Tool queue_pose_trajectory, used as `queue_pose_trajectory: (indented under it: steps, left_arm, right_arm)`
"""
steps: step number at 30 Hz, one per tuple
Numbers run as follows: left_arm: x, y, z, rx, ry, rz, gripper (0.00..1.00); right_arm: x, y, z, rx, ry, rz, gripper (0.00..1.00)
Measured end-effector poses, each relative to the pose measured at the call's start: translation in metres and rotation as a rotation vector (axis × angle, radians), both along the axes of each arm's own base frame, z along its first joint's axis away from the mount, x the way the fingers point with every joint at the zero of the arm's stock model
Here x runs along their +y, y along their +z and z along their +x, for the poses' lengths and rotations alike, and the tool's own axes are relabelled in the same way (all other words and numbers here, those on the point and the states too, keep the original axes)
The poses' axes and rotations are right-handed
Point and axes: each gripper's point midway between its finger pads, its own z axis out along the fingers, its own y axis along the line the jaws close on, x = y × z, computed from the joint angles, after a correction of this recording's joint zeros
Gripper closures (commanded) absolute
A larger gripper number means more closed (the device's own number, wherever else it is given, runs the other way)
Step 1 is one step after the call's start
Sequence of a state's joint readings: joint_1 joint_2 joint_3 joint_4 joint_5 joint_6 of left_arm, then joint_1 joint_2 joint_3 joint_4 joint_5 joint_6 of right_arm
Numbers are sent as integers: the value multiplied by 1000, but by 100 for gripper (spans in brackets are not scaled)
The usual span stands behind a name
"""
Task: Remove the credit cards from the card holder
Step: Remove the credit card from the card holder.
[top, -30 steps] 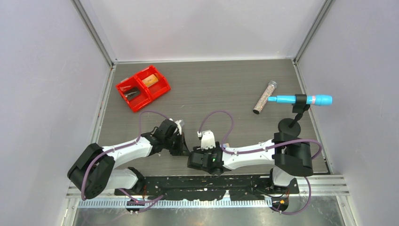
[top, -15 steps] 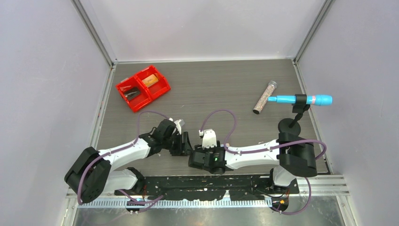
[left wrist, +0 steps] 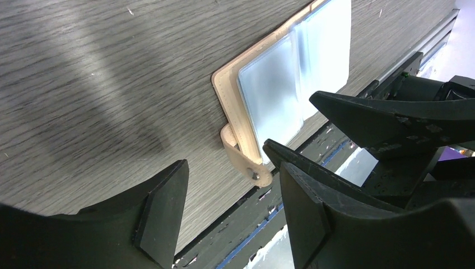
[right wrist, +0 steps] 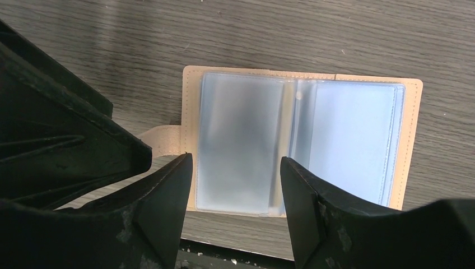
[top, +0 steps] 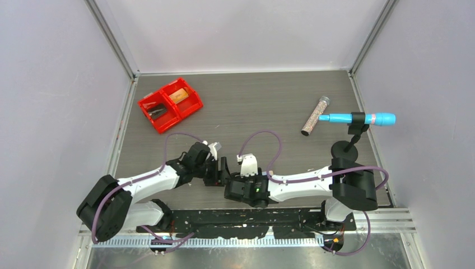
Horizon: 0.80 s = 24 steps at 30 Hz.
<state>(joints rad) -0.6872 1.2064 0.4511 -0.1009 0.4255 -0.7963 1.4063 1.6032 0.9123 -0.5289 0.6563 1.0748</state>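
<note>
The card holder [right wrist: 302, 143] lies spread open and flat on the grey wood table, tan rim round blue-grey clear pockets, close to the near edge. Its snap tab [left wrist: 246, 163] sticks out toward my left gripper [left wrist: 232, 218], which is open and holds nothing, just short of the tab. My right gripper [right wrist: 235, 207] hovers open over the holder's left pocket, nothing between its fingers. No credit cards show clearly; the left pocket looks greyer, and I cannot tell whether a card is inside. In the top view both grippers [top: 218, 171] [top: 232, 188] meet and hide the holder.
A red two-compartment bin [top: 170, 104] with dark items and a tan one stands at the back left. A glitter tube [top: 315, 116] and a blue pen-like tool [top: 358, 119] on a black stand [top: 343, 150] are at the right. The black rail [left wrist: 269, 224] borders the near edge.
My left gripper has gone from shut to open and shifted a little right toward the right gripper. The right arm has barely moved.
</note>
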Motion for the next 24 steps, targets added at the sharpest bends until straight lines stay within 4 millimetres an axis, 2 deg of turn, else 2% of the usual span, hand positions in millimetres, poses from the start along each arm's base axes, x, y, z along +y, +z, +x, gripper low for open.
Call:
queue_pose_trajectory:
  steps: [8,12,19,24]
  left_arm:
    - [-4,3,0,2,-5,-25,37]
    - [-5,4,0,0,-5,-31,49]
    - [-5,-5,-5,22,-20,-15,61]
    - [-5,-9,-9,33,-27,-6,81]
  right_arm:
    - [-3,-6,-2,6,5,-5,27]
    - [-2,-6,-1,6,5,2,25]
    - [0,-6,-1,5,5,8,24]
    - [-1,-8,-1,6,5,1,23]
